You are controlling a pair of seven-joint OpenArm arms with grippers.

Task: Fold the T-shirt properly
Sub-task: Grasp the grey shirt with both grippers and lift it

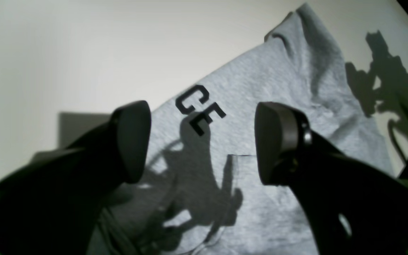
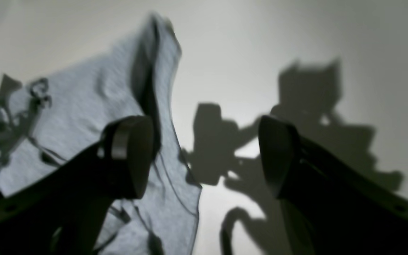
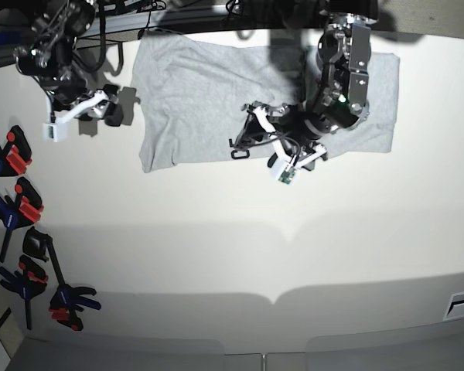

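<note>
Lies spread over the pale smooth desk [image 3: 209,247], a heather-grey cotton T-shirt [image 3: 193,100], long axis running left to right in the base view, black letters toward the near edge. Hover with wide-open, empty black fingers: left [image 3: 274,139] above the shirt's middle, right [image 3: 93,108] just beside its left end.

Left wrist view: close, looked down past gripper fingers [image 1: 131,141] onto lettered cloth [image 1: 197,117] | right wrist view: close, downward, cloth edge | base view: farther, from above, whole table [image 3: 216,239] | shared by wrist views: grey cloth
</note>
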